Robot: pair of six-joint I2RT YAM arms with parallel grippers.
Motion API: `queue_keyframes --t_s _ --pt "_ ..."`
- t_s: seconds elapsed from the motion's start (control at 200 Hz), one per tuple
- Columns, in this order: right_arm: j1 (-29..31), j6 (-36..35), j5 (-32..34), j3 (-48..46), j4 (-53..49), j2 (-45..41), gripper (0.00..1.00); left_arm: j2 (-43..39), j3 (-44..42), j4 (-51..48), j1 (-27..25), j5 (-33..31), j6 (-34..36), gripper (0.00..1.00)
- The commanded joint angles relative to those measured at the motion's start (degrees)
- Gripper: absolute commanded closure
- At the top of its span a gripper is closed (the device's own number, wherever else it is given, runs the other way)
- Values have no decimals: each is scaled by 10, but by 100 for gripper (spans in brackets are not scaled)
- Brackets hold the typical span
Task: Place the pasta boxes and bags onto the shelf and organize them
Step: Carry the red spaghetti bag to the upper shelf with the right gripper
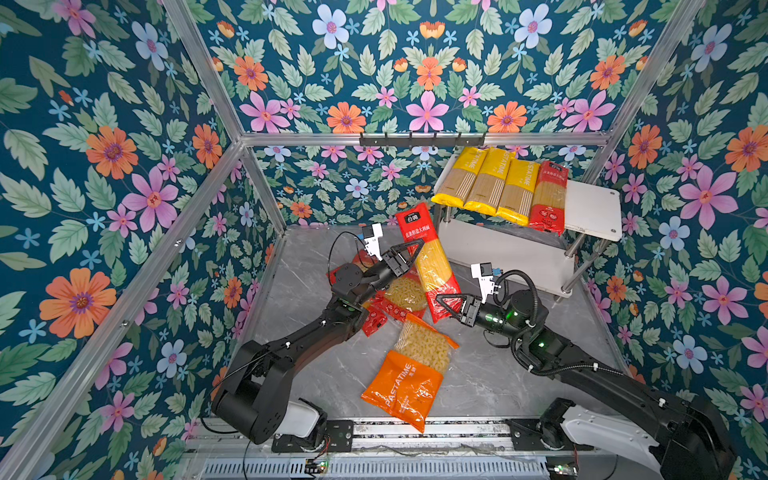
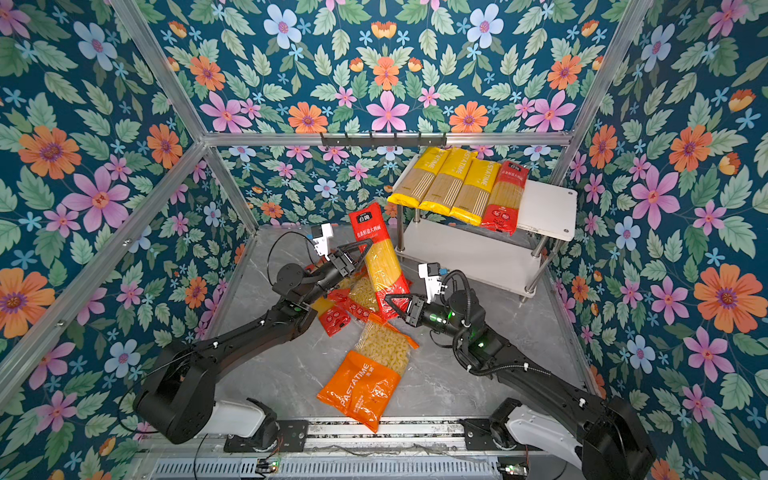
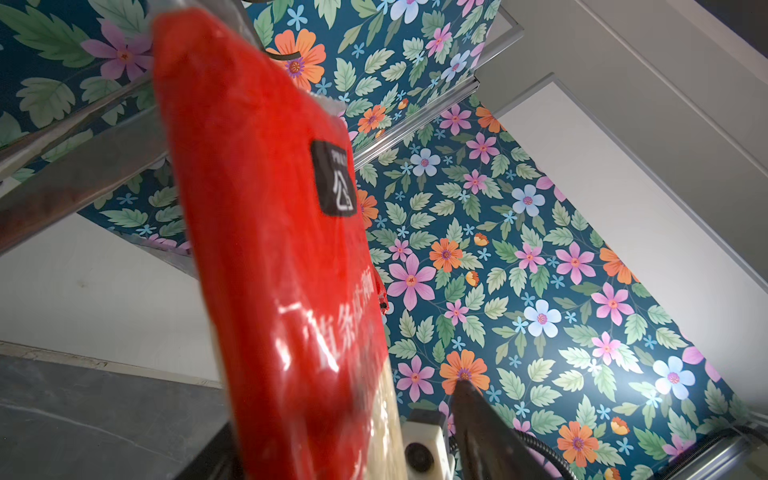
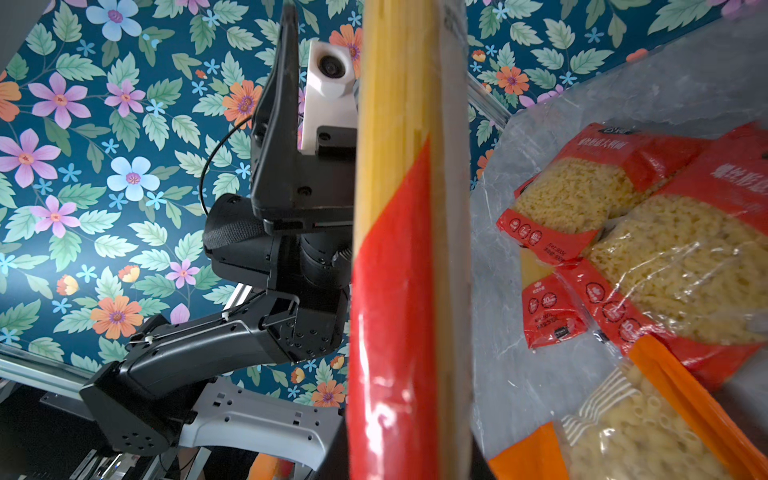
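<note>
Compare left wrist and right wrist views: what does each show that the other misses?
Only left wrist: the top end of the red spaghetti pack with its black label, close and blurred, beside what looks like a chrome shelf post.
Only right wrist: the pack's lower yellow-and-red stretch, the left arm with its wrist camera, two short red macaroni packs and the orange macaroni pack on the grey tabletop.
Both: that same long pack filling the centre, against the floral wall.
</note>
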Motion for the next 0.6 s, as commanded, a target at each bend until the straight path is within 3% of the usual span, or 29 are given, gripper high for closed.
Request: queue_keyframes --t_s 0.0,0.23,0.465,0.595 --pt "-13 -32 0 21 38 -17 100 -5 0 46 3 12 -10 28" --pt "-67 -44 -22 64 -20 -48 100 -12 -6 30 3 14 3 27" --pt "-191 -35 -75 120 -89 -90 100 -12 -25 22 3 14 14 28" --pt "-304 -36 -108 184 -176 -108 100 -16 -47 18 3 12 19 29"
